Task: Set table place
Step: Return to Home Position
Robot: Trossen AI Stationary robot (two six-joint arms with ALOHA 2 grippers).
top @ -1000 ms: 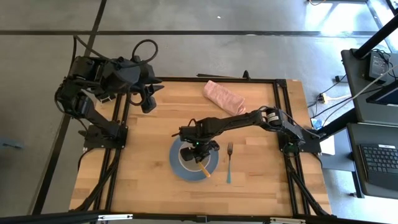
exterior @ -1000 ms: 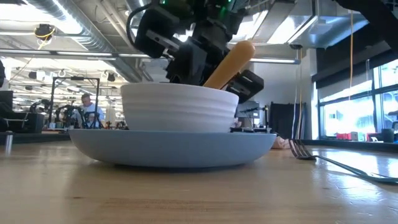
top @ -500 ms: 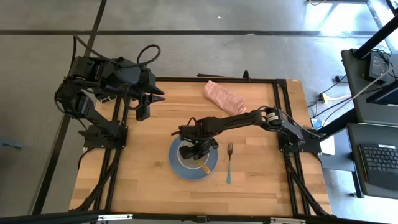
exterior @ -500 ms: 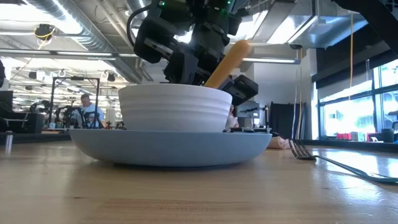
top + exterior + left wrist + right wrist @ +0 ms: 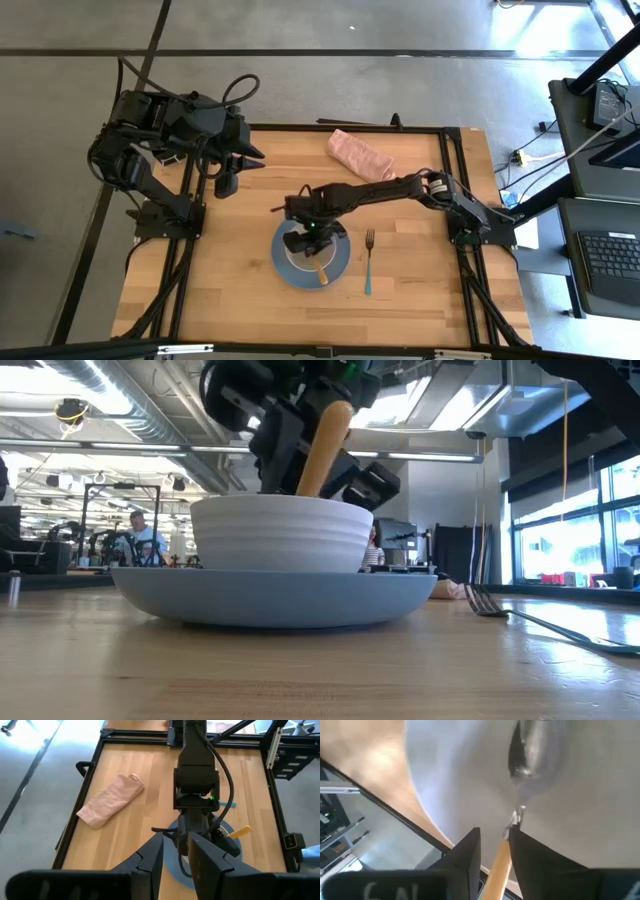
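Note:
The grey-blue plate (image 5: pixel 296 272) lies on the wooden table (image 5: pixel 240 290) with the white bowl (image 5: pixel 280 532) standing in it. My right gripper (image 5: pixel 306 236) is over the bowl, part open around the orange-handled spoon (image 5: pixel 322 448). The spoon's metal head (image 5: pixel 532 750) is inside the bowl. The teal-handled fork (image 5: pixel 368 262) lies flat on the table just right of the plate. My left gripper (image 5: pixel 228 182) hangs open and empty above the table's far left part. My right gripper has the spoon's orange handle (image 5: pixel 500 854) between its two parted fingers, at the end next to the metal neck. The fingers come from above, pointing down into the bowl. The spoon's head is down in the bowl, and the handle slants steeply upward (image 5: pixel 325 440).
A folded pink cloth (image 5: pixel 360 155) lies at the far edge, right of centre. The black frame (image 5: pixel 452 170) edges the table. Bare wood lies left of the plate and along the near edge. A person shows in the room behind (image 5: pixel 140 535).
My right gripper has tipped the spoon, so the orange handle now stands steeper over the bowl than it did a second ago. The head stays inside the bowl. My left gripper has gone a little toward the near edge.

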